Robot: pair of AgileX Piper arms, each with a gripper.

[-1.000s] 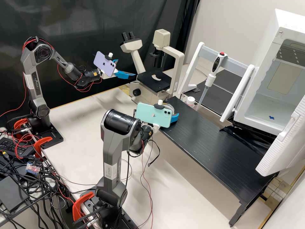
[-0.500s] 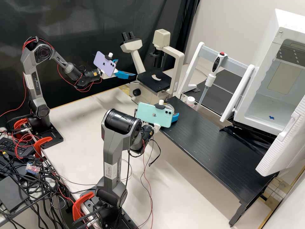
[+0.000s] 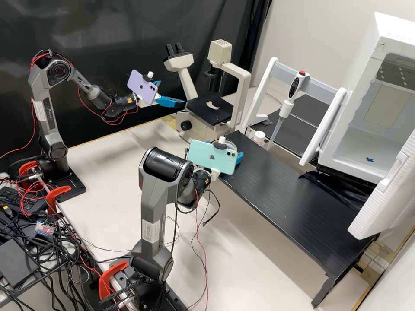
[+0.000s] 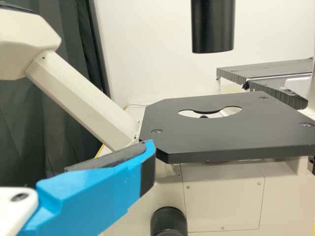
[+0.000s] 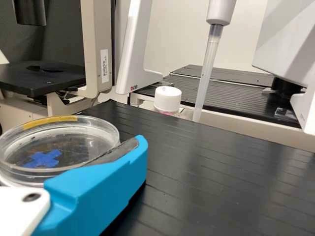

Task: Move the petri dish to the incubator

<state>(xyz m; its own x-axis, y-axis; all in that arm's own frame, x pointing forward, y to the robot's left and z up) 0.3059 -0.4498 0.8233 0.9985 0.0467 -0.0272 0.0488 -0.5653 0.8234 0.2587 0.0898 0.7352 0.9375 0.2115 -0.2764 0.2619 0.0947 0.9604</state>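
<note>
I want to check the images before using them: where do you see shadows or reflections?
High view: soft shadows on the pale bench top, a dull sheen on the black platform. Left wrist view: dark folds in the curtain. Right wrist view: faint pale reflections on the platform, bright glints on the clear petri dish.

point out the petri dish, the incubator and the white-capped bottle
petri dish (image 5: 64, 142): right wrist view, on its clear round face
incubator (image 3: 365, 140): high view, on its inner floor
white-capped bottle (image 5: 168, 100): right wrist view, on its cap
</note>
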